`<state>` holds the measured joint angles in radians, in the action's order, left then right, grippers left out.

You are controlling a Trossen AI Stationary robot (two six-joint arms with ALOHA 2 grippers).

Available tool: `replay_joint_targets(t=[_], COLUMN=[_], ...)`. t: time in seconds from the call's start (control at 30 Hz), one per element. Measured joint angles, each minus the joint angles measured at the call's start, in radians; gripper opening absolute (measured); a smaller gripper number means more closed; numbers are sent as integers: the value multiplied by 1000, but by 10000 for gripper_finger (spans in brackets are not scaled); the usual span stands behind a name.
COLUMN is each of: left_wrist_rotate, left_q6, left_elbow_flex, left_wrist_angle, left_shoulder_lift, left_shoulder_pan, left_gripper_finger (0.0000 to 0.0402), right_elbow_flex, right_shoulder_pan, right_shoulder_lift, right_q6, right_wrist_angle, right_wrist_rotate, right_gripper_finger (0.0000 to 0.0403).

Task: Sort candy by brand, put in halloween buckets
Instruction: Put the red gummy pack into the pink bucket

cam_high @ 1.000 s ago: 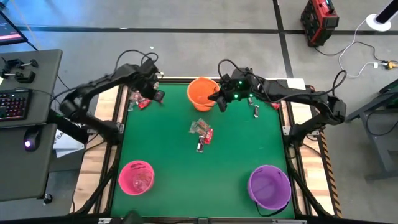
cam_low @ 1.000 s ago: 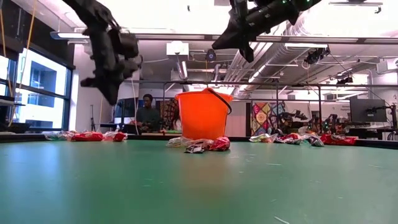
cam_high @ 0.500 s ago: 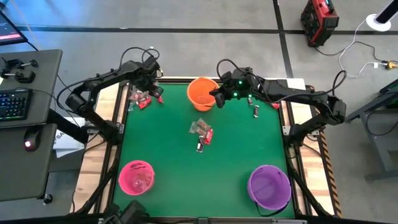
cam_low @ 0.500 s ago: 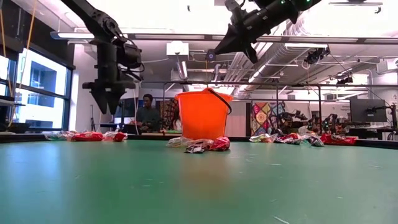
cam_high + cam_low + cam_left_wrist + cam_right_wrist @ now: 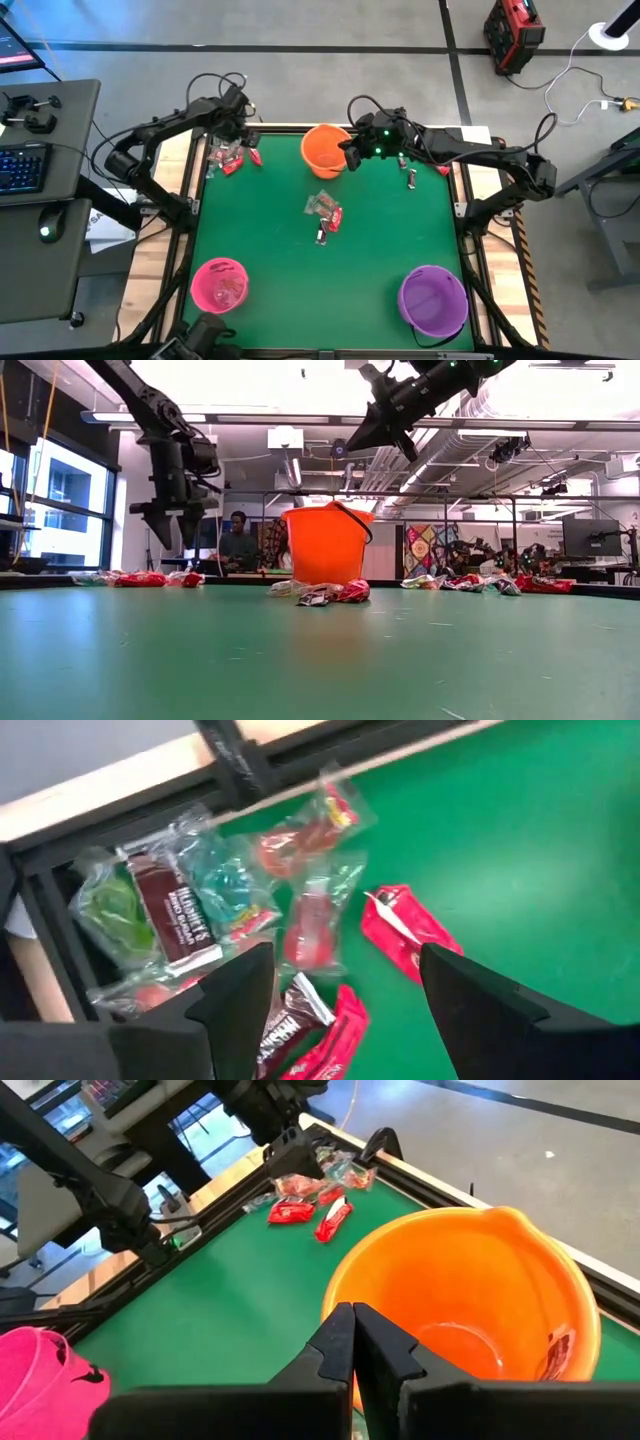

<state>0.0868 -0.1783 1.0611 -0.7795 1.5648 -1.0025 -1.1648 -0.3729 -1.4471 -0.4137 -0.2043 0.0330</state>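
The candy lies in three heaps: one at the far left corner point(image 5: 228, 158), one mid-table point(image 5: 325, 210), a few pieces at the far right point(image 5: 410, 178). My left gripper point(image 5: 345, 1010) hangs open, fingers pointing down, over the far-left heap of red, clear and dark wrappers point(image 5: 300, 920), touching none. My right gripper point(image 5: 353, 1330) is shut and empty, in the air by the orange bucket's point(image 5: 325, 150) right rim. One wrapped piece point(image 5: 558, 1348) lies inside that bucket. The pink bucket point(image 5: 220, 285) and purple bucket point(image 5: 433, 300) stand near the front corners.
The black table frame and wooden edge point(image 5: 120, 790) run right behind the far-left heap. Open green mat lies between the middle heap and the two near buckets. A desk with keyboard and mouse point(image 5: 30, 170) stands left of the table; a person sits in the room beyond point(image 5: 238, 540).
My left gripper has gone toward the table's far edge over the far-left candy heap, turned from a slant to pointing straight down, and opened its fingers.
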Motion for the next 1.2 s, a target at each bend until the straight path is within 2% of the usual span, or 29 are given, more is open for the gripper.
replay_joint_targets(t=[0.13, 0.37, 0.77, 0.9, 1.1, 1.2], left_wrist_rotate=[10, 22, 76, 95, 113, 106], left_q6=[1, -87, -99, -98, -62, -55], left_elbow_flex=[0, 0, 5, 3, 2, 2], left_wrist_angle=[-2, 6, 113, 112, 81, 62], left_shoulder_lift=[39, 150, 219, 210, 194, 193], left_shoulder_pan=[11, 10, 18, 23, 21, 21], left_gripper_finger=[243, 242, 229, 175, 22, 15], right_elbow_flex=[0, 0, 0, 0, 0, 0], right_shoulder_pan=[0, 0, 0, 0, 0, 0], right_shoulder_lift=[0, 0, 0, 0, 0, 0], right_q6=[3, 3, 3, 3, 14, 14], right_wrist_angle=[0, 0, 0, 0, -1, -1], right_wrist_rotate=[0, -16, -34, -34, -34, -34], right_gripper_finger=[0, 0, 0, 0, 0, 0])
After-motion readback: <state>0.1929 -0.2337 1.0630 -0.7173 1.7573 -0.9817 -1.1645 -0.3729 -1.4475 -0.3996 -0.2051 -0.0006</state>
